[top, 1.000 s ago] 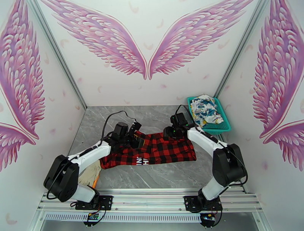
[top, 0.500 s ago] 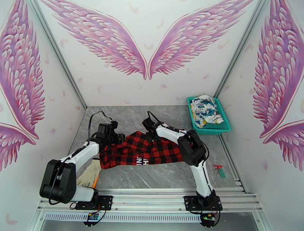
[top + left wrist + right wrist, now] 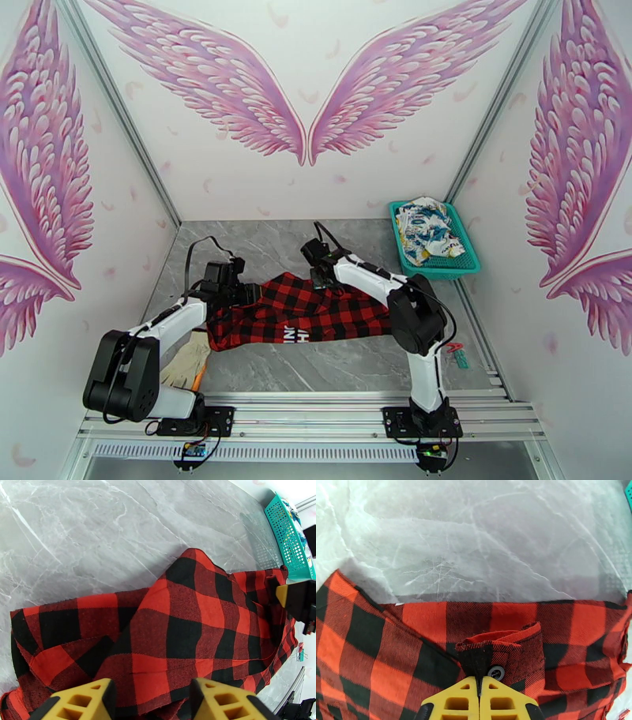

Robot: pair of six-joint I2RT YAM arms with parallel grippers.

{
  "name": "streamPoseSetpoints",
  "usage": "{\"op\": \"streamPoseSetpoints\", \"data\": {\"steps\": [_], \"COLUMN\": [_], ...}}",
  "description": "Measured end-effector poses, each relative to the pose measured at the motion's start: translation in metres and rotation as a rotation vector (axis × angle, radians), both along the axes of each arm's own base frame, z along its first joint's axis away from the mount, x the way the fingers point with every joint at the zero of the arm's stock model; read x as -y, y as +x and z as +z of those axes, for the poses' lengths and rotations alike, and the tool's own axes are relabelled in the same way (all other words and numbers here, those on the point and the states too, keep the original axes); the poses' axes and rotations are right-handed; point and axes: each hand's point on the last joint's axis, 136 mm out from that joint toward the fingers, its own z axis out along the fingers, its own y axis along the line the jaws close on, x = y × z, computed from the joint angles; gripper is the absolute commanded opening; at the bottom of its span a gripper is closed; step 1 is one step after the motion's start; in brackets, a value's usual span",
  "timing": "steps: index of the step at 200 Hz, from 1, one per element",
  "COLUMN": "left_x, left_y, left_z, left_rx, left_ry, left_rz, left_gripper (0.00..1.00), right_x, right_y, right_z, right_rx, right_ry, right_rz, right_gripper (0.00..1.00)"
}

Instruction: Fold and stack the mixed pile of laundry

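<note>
Well, right pincer [image 3: 478,681] clamps the checked shirt [image 3: 316,312] at its far edge, left pincer [image 3: 150,687] gapes; folding nearward seems next.

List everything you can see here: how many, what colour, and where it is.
check shirt: 1, red and black, spread across mid table
printed garment: 1, white with blue and yellow, in the basket
basket: 1, teal, far right corner
glove: 1, beige, near left
small clip-like item: 1, red and teal, near right
table: 1, grey marble
left claw: 1, yellow, open over the shirt's left end
right claw: 1, yellow, shut on a shirt fold
</note>
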Motion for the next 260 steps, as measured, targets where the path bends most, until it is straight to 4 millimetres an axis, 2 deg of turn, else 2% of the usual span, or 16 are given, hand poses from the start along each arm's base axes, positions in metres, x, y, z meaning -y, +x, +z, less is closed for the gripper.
{"op": "streamPoseSetpoints", "data": {"steps": [21, 41, 67, 86, 100, 121, 134, 165, 187, 202, 221, 260], "left_x": [0.000, 0.000, 0.000, -0.002, -0.002, -0.003, -0.004, -0.007, -0.009, -0.010, -0.011, -0.013], "left_y": [0.001, 0.001, 0.001, 0.001, 0.000, -0.003, -0.006, -0.016, -0.019, -0.021, -0.022, -0.024], "left_z": [0.001, 0.001, 0.000, -0.001, -0.003, -0.007, -0.011, -0.025, -0.030, -0.032, -0.037, -0.044], "left_rx": [0.005, 0.008, 0.005, 0.001, -0.005, -0.015, -0.026, -0.061, -0.073, -0.079, -0.090, -0.114], "left_ry": [-0.002, -0.004, -0.006, -0.009, -0.012, -0.012, -0.011, 0.000, 0.010, 0.015, 0.019, 0.021], "left_rz": [0.000, 0.001, 0.007, 0.016, 0.022, 0.025, 0.026, 0.033, 0.041, 0.046, 0.050, 0.061], "left_gripper": [0.55, 0.55, 0.55, 0.55, 0.55, 0.55, 0.55, 0.55, 0.55, 0.55, 0.56, 0.55], "right_x": [0.011, 0.019, 0.026, 0.034, 0.043, 0.057, 0.067, 0.093, 0.101, 0.093, 0.080, 0.056], "right_y": [-0.015, -0.026, -0.029, -0.032, -0.035, -0.041, -0.045, -0.054, -0.055, -0.052, -0.044, -0.026], "right_z": [0.030, 0.071, 0.120, 0.140, 0.143, 0.133, 0.117, 0.065, 0.052, 0.061, 0.082, 0.157], "right_rx": [0.092, 0.227, 0.402, 0.497, 0.536, 0.559, 0.561, 0.510, 0.506, 0.533, 0.578, 0.749], "right_ry": [0.061, 0.152, 0.249, 0.282, 0.292, 0.296, 0.292, 0.259, 0.267, 0.302, 0.348, 0.411], "right_rz": [0.001, 0.030, 0.102, 0.138, 0.149, 0.144, 0.136, 0.093, 0.084, 0.113, 0.163, 0.285], "right_gripper": [0.00, 0.00, 0.00, 0.00, 0.00, 0.00, 0.00, 0.00, 0.00, 0.00, 0.00, 0.00]}}
